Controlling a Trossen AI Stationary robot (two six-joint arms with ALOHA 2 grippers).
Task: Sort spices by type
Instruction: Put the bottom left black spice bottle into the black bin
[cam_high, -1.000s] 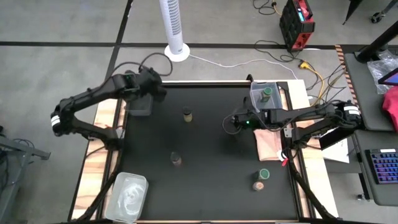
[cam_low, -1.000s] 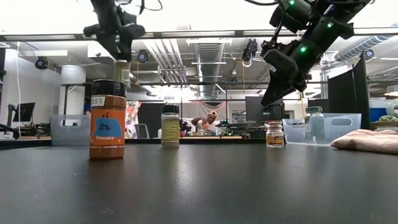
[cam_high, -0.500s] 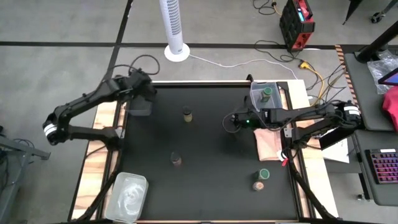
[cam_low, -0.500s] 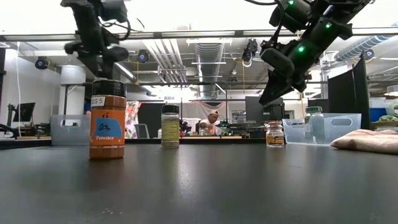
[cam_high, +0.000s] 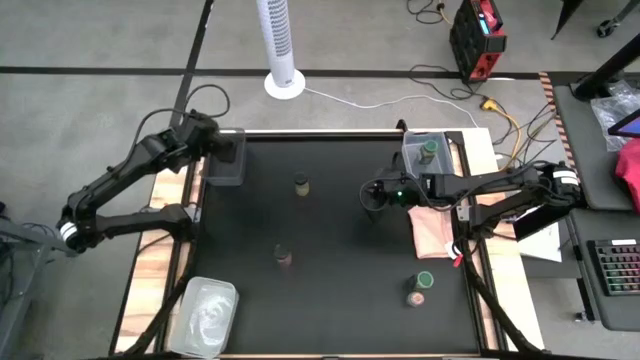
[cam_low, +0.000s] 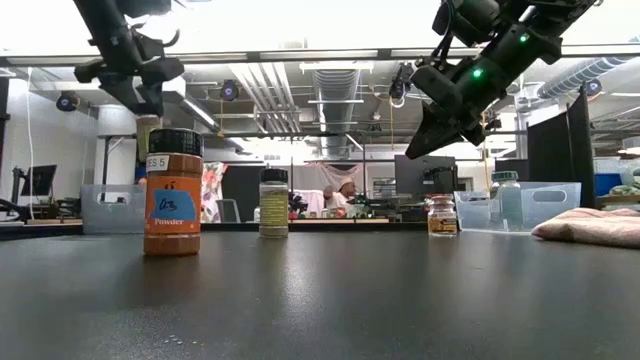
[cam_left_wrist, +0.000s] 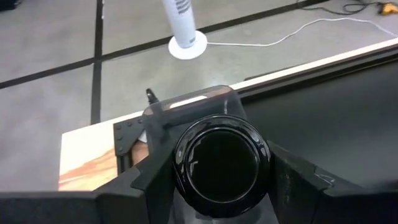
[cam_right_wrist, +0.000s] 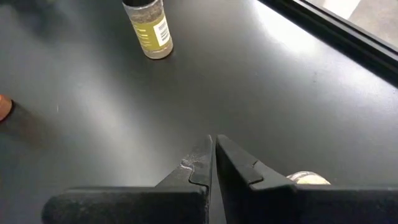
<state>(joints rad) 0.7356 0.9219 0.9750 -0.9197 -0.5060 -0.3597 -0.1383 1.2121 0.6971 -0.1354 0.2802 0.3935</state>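
My left gripper (cam_high: 220, 147) is shut on a black-lidded spice jar (cam_left_wrist: 221, 163) over the clear tub (cam_high: 226, 160) at the table's far left corner. My right gripper (cam_high: 371, 196) hangs shut and empty above the table's right half. A yellow-filled jar (cam_high: 301, 184) and an orange powder jar (cam_high: 284, 257) stand on their bases mid-table. A green-lidded jar (cam_high: 425, 279) stands near the right front. Another green-lidded jar (cam_high: 427, 151) stands in the far right tub (cam_high: 410, 143). My left gripper pinches the jar between its two fingers (cam_left_wrist: 155, 180), on opposite sides of the jar at its lid end (cam_left_wrist: 261, 186). The black lid faces back toward the wrist. The jar's pale body (cam_low: 148, 125) hangs below the fingers, lifted clear.
A peach cloth (cam_high: 434, 230) lies at the table's right edge. A clear tub (cam_high: 207, 315) with something white in it sits at the near left corner. A white tower fan (cam_high: 280, 45) stands on the floor past the far edge. A person (cam_low: 346, 190) shows in the room behind.
My left gripper has carried the jar toward the table's left edge and slightly down. It started over the black mat and is now above the far left tub. My right gripper has stayed in place, tipping a little.
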